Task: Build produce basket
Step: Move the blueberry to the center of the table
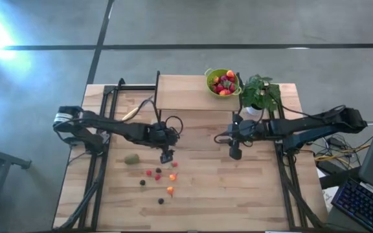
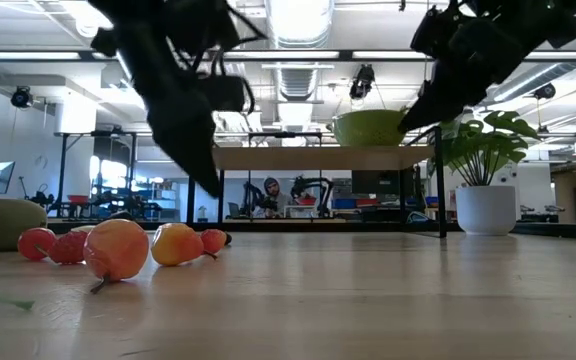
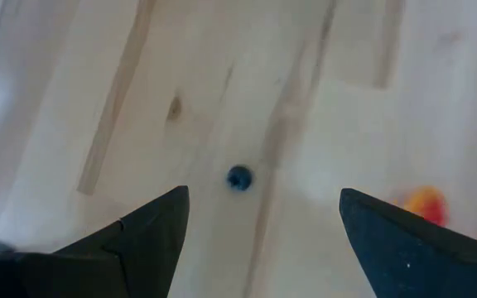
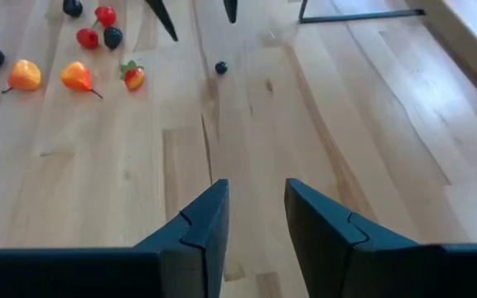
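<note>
While my left fingers (image 1: 167, 157) hang spread over a small dark berry (image 3: 238, 178) on the bench (image 1: 206, 188), probably next for the far basket (image 1: 223, 82), my right fingers (image 1: 236, 154) wait slightly parted, empty.

Lime-green produce basket (image 1: 223, 82) stood upright on raised shelf at table's far edge, part-filled with red and orange fruit. Loose berries (image 1: 157, 175), red, orange, dark, lay scattered on tabletop; brownish-green kiwi (image 1: 132, 158) beside them.
</note>
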{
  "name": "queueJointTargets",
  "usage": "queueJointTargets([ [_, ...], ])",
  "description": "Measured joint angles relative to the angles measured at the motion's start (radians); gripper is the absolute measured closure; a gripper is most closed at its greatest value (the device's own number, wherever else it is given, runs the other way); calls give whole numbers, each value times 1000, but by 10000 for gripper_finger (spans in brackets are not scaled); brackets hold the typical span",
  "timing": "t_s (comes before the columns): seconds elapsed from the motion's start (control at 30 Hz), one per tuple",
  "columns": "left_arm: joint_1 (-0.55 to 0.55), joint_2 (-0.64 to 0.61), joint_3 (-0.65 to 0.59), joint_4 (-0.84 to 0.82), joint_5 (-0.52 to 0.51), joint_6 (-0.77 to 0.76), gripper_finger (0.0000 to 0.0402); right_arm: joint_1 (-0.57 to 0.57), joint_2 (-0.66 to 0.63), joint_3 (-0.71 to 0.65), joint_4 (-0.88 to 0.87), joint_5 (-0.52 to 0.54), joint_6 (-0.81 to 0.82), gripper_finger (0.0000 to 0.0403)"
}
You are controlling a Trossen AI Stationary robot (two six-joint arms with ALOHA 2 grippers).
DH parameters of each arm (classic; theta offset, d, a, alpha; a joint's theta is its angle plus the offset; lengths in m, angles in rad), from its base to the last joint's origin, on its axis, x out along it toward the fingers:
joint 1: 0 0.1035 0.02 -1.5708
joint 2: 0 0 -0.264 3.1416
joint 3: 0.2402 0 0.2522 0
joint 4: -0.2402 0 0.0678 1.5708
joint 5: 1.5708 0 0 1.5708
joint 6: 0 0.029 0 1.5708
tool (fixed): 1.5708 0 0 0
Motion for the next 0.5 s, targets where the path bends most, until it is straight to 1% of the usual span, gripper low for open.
queueJointTargets([
  [0.07,8,1,-42,54,-16,-20,85,0,3,-9,4,0,1,281],
  [0.27,25,2,-163,295,-18,-56,85,1,7,-10,24,0,-1,267],
  [0.5,25,8,-277,511,-18,-108,85,2,7,-7,44,0,-21,258],
])
